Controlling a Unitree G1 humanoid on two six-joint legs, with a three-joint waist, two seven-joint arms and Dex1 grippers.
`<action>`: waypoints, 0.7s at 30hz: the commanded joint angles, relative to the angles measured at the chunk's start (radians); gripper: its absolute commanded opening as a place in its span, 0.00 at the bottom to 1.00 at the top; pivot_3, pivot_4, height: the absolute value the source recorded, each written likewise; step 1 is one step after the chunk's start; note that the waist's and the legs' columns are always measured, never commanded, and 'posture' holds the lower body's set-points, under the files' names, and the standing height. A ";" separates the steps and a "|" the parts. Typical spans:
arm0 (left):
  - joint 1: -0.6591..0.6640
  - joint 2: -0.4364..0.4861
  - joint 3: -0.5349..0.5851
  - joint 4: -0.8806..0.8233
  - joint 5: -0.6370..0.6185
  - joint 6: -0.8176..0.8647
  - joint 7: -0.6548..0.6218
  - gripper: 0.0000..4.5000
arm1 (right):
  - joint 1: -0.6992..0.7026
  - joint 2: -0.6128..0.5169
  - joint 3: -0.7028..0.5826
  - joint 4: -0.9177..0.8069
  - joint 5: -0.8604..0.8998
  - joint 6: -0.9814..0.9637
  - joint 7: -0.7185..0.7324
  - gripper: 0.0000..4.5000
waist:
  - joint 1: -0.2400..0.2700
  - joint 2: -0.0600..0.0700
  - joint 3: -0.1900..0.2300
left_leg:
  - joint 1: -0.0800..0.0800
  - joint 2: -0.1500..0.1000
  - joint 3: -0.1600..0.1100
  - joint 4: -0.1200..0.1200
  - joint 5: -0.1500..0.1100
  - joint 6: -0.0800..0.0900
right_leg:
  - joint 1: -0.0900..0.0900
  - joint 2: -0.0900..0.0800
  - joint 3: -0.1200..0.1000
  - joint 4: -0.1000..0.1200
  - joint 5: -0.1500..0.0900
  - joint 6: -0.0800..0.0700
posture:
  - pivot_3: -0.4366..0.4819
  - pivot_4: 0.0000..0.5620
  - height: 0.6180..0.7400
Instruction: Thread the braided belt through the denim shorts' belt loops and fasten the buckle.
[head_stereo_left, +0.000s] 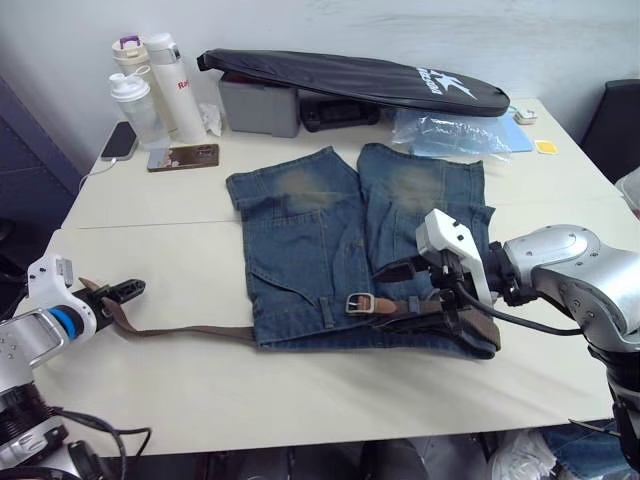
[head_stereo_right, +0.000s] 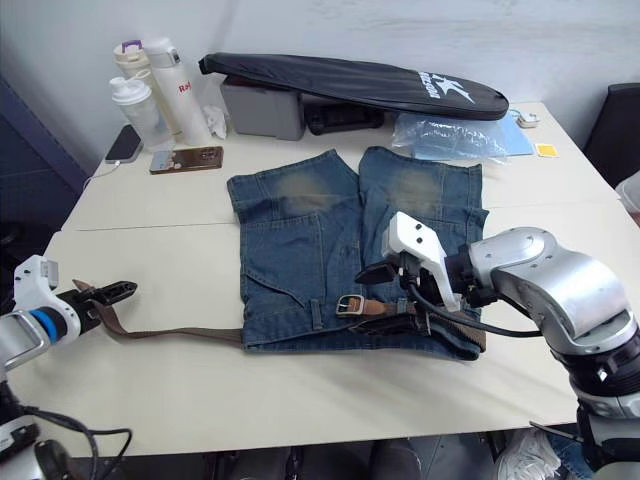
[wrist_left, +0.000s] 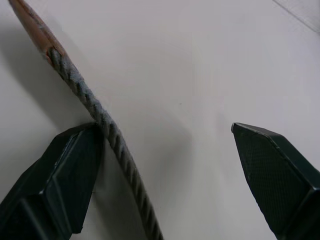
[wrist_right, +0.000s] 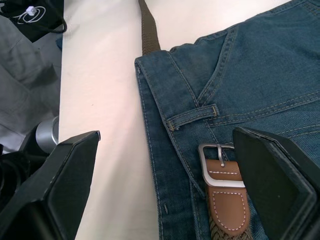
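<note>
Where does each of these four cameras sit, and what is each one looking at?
Left and right eye views: on the head, looking down at the denim shorts on the table; both arms show.
Left wrist view: looks along the open left end effector at the braided belt.
Right wrist view: looks along the open right end effector at the buckle.
The head and right wrist views share the buckle.
</note>
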 joint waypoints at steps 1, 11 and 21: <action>-0.015 -0.038 0.008 0.005 0.038 0.002 0.062 0.82 | 0.007 -0.026 -0.044 -0.041 0.005 -0.001 -0.019 1.00 | 0.001 0.000 0.000 | 0.000 0.000 0.000 0.001 0.000 0.000 | 0.000 0.000 0.000 -0.001 0.000 0.000 | 0.48 0.27 0.21; -0.073 0.014 -0.198 -0.064 0.075 -0.354 -0.093 0.01 | 0.012 -0.058 -0.056 -0.037 0.005 0.000 -0.047 1.00 | 0.022 -0.004 0.002 | -0.002 0.000 0.000 0.004 0.000 -0.001 | -0.001 0.001 0.001 -0.001 0.001 0.001 | 0.48 0.27 0.21; -0.107 0.205 -0.721 -0.235 0.241 -0.924 -0.605 0.01 | -0.004 -0.047 -0.100 -0.021 -0.081 -0.110 -0.131 1.00 | 0.018 0.002 0.001 | -0.002 0.000 0.008 0.002 -0.001 -0.002 | 0.000 0.001 0.005 -0.012 0.003 0.004 | 0.48 0.27 0.21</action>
